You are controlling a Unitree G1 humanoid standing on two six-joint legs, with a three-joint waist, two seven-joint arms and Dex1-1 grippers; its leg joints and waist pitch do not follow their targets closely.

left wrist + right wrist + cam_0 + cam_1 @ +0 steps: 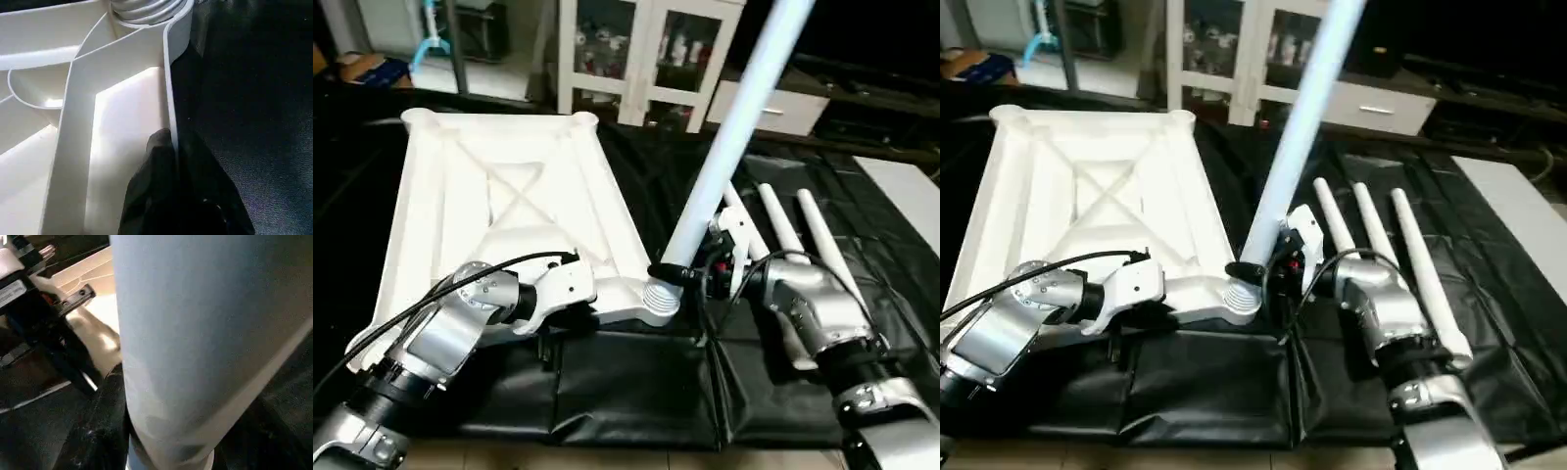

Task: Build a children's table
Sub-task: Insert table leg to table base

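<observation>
The white table top (509, 186) lies upside down on the black cloth, X-ribs facing up. My left gripper (171, 142) is shut on its near rim, one black finger (151, 161) inside the rim wall and one outside. A long white leg (724, 147) stands tilted in the near right corner socket (661, 299), leaning up and to the right. My right gripper (677, 272) is shut around that leg just above the socket; a black finger (102, 421) presses against the tube (195, 333). Three more legs (778, 220) lie side by side on the cloth behind my right forearm.
The black cloth (626, 392) covers the work surface up to its near edge. A white flat board (911, 196) lies at the far right. A glass-door cabinet (636, 49) stands behind. Cables loop from both wrists.
</observation>
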